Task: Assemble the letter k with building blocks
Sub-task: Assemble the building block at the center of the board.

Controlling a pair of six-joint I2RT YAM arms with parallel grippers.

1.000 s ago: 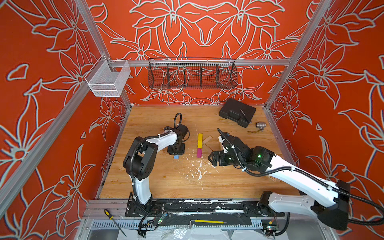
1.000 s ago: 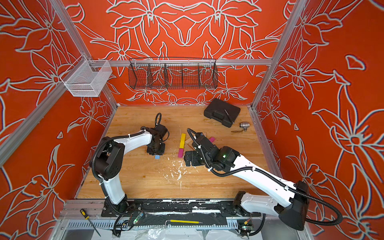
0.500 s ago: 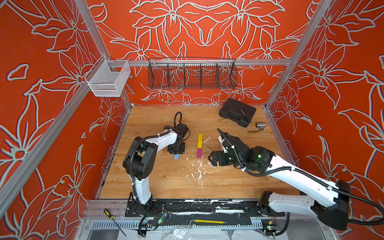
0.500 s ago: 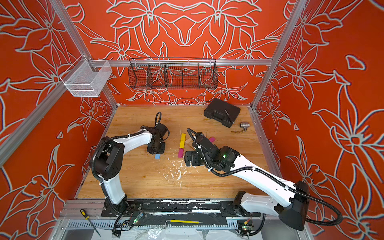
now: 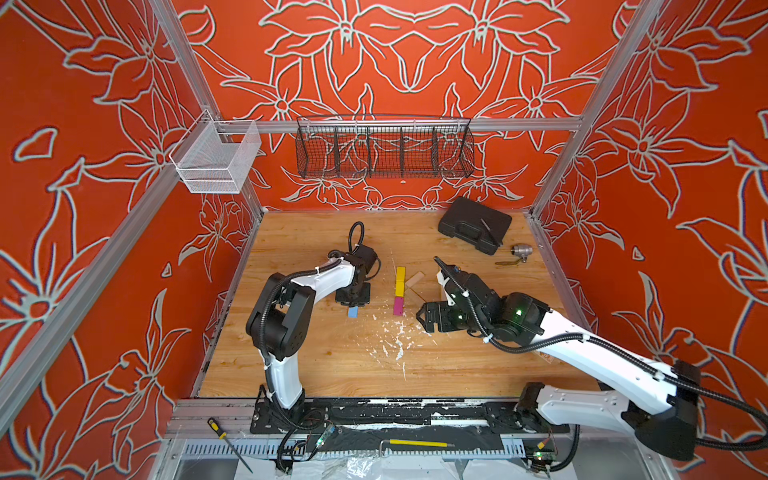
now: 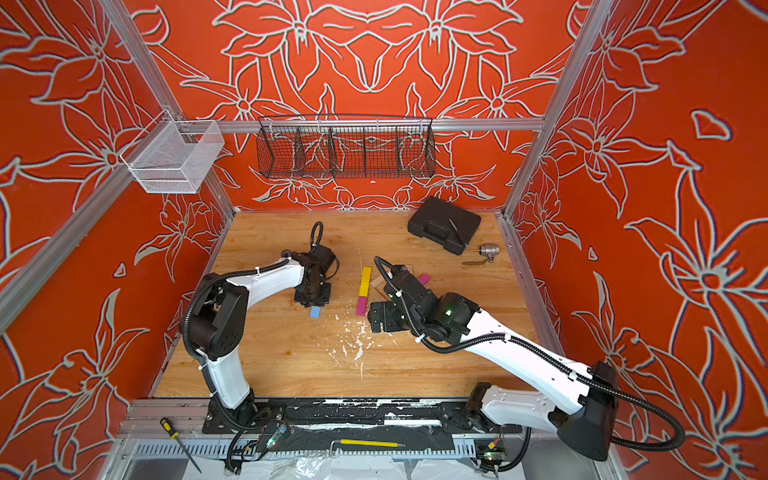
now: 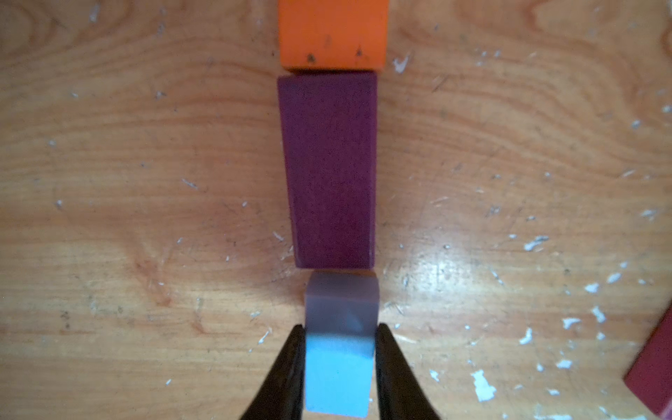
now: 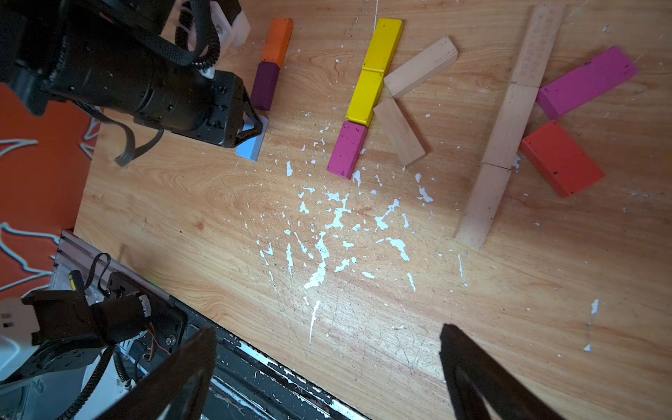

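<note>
Left gripper (image 7: 338, 329) is clamping the light blue block (image 7: 338, 374) across its width; the block is lying flat on the wooden table (image 7: 145, 182), end-on just beside the purple block (image 7: 329, 174), which is lying in line with the orange block (image 7: 332, 34). Right gripper (image 8: 327, 327) is hovering above the table with jaws spread wide, gripping nothing.

red floral walls (image 5: 415, 62) enclose a wooden tabletop (image 5: 332, 365), a black wire basket (image 5: 384, 166) hanging on the back wall.

Orange block (image 7: 331, 34), purple block (image 7: 329, 171), light blue block (image 7: 338, 374), in a row.
</note>
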